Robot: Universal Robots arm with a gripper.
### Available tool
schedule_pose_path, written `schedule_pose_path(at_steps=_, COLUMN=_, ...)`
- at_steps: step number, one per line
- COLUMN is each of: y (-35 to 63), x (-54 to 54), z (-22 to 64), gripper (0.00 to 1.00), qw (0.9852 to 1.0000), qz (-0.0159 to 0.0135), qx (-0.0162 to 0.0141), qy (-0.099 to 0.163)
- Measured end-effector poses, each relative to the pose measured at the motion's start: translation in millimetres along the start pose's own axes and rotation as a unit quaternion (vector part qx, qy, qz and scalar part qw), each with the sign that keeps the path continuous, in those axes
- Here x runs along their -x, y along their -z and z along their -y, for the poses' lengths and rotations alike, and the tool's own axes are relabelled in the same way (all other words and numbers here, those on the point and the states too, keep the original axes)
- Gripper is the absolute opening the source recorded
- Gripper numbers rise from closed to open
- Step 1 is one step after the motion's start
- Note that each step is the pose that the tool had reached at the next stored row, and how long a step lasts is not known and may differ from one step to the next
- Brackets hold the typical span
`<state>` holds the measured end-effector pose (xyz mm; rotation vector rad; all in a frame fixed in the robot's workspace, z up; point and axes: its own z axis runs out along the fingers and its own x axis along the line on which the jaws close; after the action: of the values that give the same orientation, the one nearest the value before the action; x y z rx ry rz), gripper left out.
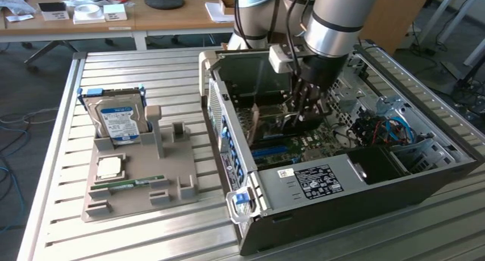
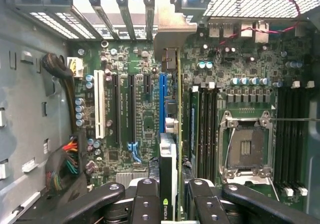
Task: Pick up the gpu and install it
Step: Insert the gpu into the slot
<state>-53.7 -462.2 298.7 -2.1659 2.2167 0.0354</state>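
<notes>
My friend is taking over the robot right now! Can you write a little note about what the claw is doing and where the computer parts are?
Claw: shut on the graphics card, deep inside the open computer case.
Card: standing on its edge over the motherboard, lined up beside the blue slot.
Done: the card is picked up and inside the case.
Left: can't tell if it is pushed all the way into the slot; the claw has not let go.
Outside: the hard drive sits on the grey tray.

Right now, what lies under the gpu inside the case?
The gripper holds the gpu edge-on over the green motherboard; a blue slot shows beside its edge. Whatever sits directly beneath the card is covered.
</notes>
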Motion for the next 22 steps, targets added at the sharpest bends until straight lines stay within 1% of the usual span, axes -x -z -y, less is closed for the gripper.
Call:
schedule_pose_path(at_steps=5, y=-2.1, x=-2.5, z=-3.3, gripper=0.27, qw=1.0000, qz=0.0002, qx=0.0000, qy=0.001)
schedule_pose_path(at_steps=22, y=-20.2, x=-3.5, z=-9.5, gripper=0.27, qw=1.0000, qz=0.0002, qx=0.0001, qy=0.002)
